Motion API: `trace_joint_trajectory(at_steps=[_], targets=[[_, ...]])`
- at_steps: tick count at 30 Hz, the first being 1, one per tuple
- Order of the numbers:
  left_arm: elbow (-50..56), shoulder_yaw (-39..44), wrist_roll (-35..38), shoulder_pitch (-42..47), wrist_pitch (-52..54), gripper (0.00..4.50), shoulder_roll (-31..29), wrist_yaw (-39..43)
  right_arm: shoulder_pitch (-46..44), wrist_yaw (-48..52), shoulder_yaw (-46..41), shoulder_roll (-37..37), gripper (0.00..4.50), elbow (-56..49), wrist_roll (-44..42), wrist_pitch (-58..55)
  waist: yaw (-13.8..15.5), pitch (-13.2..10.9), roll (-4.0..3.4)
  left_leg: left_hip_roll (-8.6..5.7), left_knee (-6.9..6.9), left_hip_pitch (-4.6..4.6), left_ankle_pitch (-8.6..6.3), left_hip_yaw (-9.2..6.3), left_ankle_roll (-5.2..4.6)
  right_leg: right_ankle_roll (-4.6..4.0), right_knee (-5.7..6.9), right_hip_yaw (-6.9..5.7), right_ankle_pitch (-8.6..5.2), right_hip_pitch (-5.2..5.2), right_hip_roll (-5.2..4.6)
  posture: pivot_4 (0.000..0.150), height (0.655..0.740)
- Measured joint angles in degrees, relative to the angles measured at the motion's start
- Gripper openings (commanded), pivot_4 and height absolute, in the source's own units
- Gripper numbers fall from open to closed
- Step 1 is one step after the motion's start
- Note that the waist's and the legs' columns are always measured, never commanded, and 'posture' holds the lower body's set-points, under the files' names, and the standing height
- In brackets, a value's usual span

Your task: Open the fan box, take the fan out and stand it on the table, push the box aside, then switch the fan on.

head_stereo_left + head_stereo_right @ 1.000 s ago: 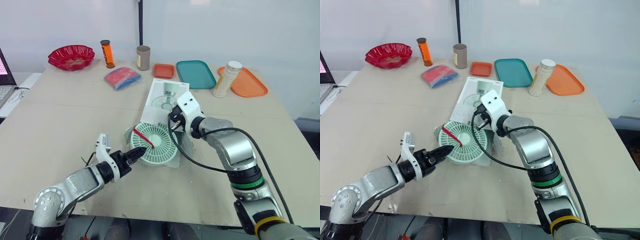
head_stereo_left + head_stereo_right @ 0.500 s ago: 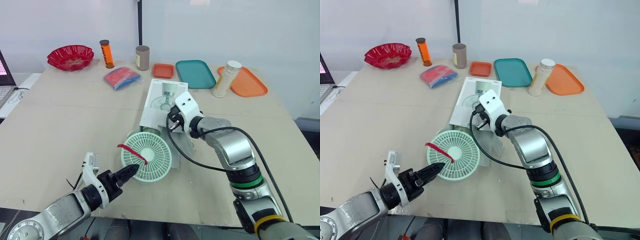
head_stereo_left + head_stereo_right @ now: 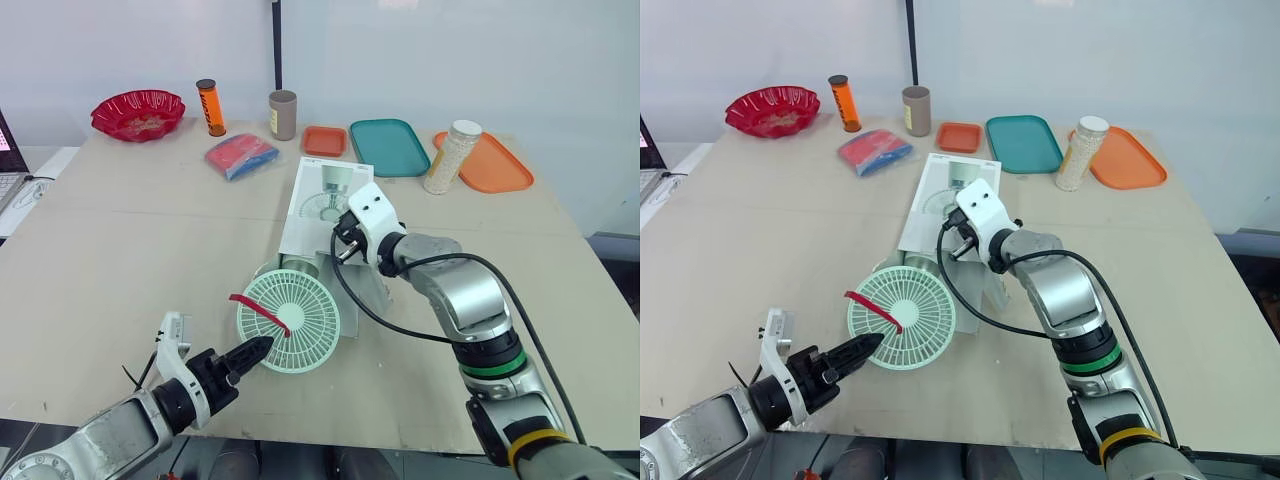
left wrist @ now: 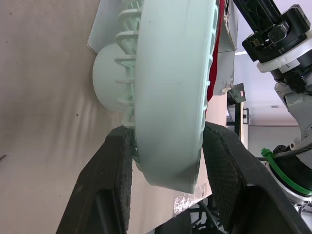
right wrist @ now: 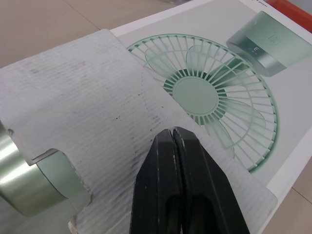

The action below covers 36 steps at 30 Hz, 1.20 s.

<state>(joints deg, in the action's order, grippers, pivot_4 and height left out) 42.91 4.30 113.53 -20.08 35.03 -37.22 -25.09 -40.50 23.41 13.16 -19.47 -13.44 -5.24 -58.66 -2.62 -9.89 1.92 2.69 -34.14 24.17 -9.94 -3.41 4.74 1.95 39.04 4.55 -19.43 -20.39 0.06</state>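
You're looking at what seems to be a lab or test room. A plain beige table (image 3: 130,240) stands against a bare white wall (image 3: 480,60). There's a laptop (image 3: 8,182) at its left edge and unrelated props along the back: red bowl (image 3: 137,113), orange tube (image 3: 210,107), teal tray (image 3: 390,148), jar (image 3: 452,157).

The round pale-green fan (image 3: 290,322) sits tilted on edge at the open end of the white box (image 3: 325,195), which lies flat.
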Motion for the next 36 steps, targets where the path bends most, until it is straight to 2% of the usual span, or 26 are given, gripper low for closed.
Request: trace_joint_trajectory(at_steps=[1,3,4,6,8,18,27,29,32,33,36], targets=[[-0.01,-0.02,0.0,0.04,-0.02,1.78,-0.18,0.34,0.0,-0.05,0.0,0.01,0.0,-0.03,0.0,-0.05,0.0,0.0,0.0,0.0,0.0,0.0,0.0,0.0,0.0,0.0,0.0,0.0,0.0,0.0,0.0,0.15,0.74],[-0.23,-0.02,0.0,0.05,-0.11,2.71,-0.23,0.75,0.0,-0.11,0.0,0.02,0.0,-0.06,0.0,-0.1,0.02,0.0,0.0,0.0,0.0,0.0,0.0,0.0,0.0,0.0,0.0,0.0,0.0,0.0,0.0,0.15,0.74],[-0.59,-0.01,0.0,-0.02,-0.16,2.84,-0.28,0.69,0.0,-0.12,0.0,0.02,0.0,-0.07,0.0,-0.12,0.04,0.0,0.0,0.0,0.0,0.0,0.0,0.0,0.0,0.0,0.0,0.0,0.0,0.0,-0.01,0.15,0.74],[-1.93,0.18,-0.03,-0.47,-0.34,3.71,-0.38,0.65,0.03,-0.16,-0.04,0.0,0.0,-0.09,0.01,-0.17,0.11,-0.02,-0.03,-0.01,0.0,0.0,0.0,0.0,0.0,0.05,0.0,0.0,-0.03,0.0,-0.02,0.15,0.74],[-2.8,0.17,-0.05,-0.46,-0.28,4.39,-0.67,0.65,0.03,-0.16,-0.03,-0.01,0.0,-0.11,0.02,-0.16,0.19,-0.02,-0.03,-0.03,0.0,0.01,0.0,-0.01,0.0,0.09,0.0,-0.01,-0.05,0.0,-0.04,0.15,0.74],[-3.32,1.75,-0.44,-1.22,-0.37,4.46,-1.65,1.76,0.03,-0.07,-0.01,-0.06,0.0,-0.2,0.02,-0.06,0.7,-0.04,-0.06,-0.04,0.0,0.02,0.0,0.03,0.0,0.06,0.0,0.0,-0.03,-0.02,-0.06,0.15,0.74],[-3.32,11.75,-0.69,-6.0,0.08,4.46,-4.69,8.52,0.16,0.02,0.1,-0.26,0.0,-0.4,0.03,0.31,0.62,-0.13,-0.1,-0.01,0.06,0.04,0.0,0.09,0.01,0.05,0.0,0.05,-0.05,-0.12,-0.07,0.15,0.74],[-3.32,11.8,-0.69,-6.06,0.38,4.46,-4.86,9.15,0.16,-0.01,0.15,-0.26,0.0,-0.4,0.04,0.35,0.64,-0.13,-0.09,-0.01,0.06,0.04,0.0,0.08,0.01,0.07,0.0,0.05,-0.06,-0.12,-0.06,0.15,0.74],[-3.31,12.05,-0.7,-6.72,1.25,4.46,-6.64,10.29,0.18,-0.02,0.37,-0.3,0.0,-0.7,0.25,0.39,0.62,-0.14,-0.08,0.0,0.06,0.05,0.0,0.09,0.01,0.05,0.0,0.06,-0.05,-0.14,-0.05,0.15,0.74],[-3.51,14.41,-0.7,-8.03,3.42,4.46,-9.64,12.58,0.26,0.12,0.44,-0.67,0.0,-1.45,0.3,0.01,0.56,-0.16,-0.08,0.03,0.1,0.1,0.0,0.1,0.01,0.03,0.0,0.07,-0.05,-0.25,-0.03,0.15,0.74],[-5.8,17.79,-1.22,-8.74,5.86,4.46,-12.57,15.66,0.46,0.51,0.44,-1.77,0.0,-2.8,0.34,-0.19,0.57,-0.26,-0.21,0.02,0.13,0.18,0.0,0.14,0.01,0.0,0.01,0.08,-0.03,-0.58,-0.05,0.15,0.74]])
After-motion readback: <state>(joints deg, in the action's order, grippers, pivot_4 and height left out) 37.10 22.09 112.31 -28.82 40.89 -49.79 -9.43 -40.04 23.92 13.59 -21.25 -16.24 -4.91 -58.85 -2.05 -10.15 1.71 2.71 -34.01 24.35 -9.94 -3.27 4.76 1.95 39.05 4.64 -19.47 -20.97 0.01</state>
